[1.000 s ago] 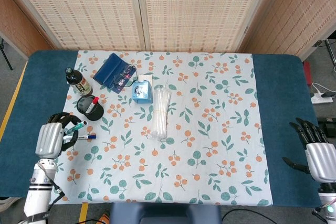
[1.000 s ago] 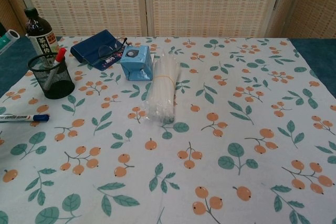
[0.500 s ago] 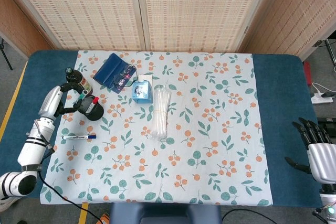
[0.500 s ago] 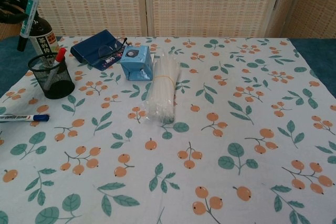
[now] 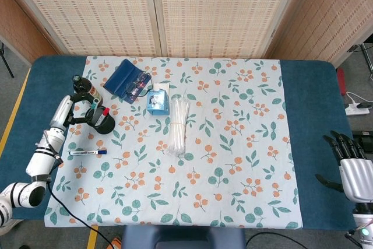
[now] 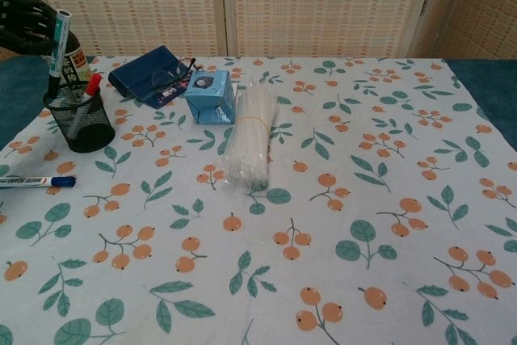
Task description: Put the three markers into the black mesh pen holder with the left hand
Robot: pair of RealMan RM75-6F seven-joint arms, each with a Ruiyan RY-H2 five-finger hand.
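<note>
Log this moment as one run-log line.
left hand: holds green marker upright, tip at black mesh pen holder rim | red marker: in holder | blue marker: on tablecloth | right hand: open, idle

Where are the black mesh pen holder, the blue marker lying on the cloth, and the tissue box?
black mesh pen holder (image 6: pixel 79 124), chest view, front mesh wall
blue marker (image 6: pixel 32 182), chest view, white barrel
tissue box (image 6: pixel 210 96), chest view, blue front face

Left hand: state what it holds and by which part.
The left hand holds a green-and-white marker by its upper end, the lower end dipping into the black mesh pen holder. The right hand holds nothing.
</note>
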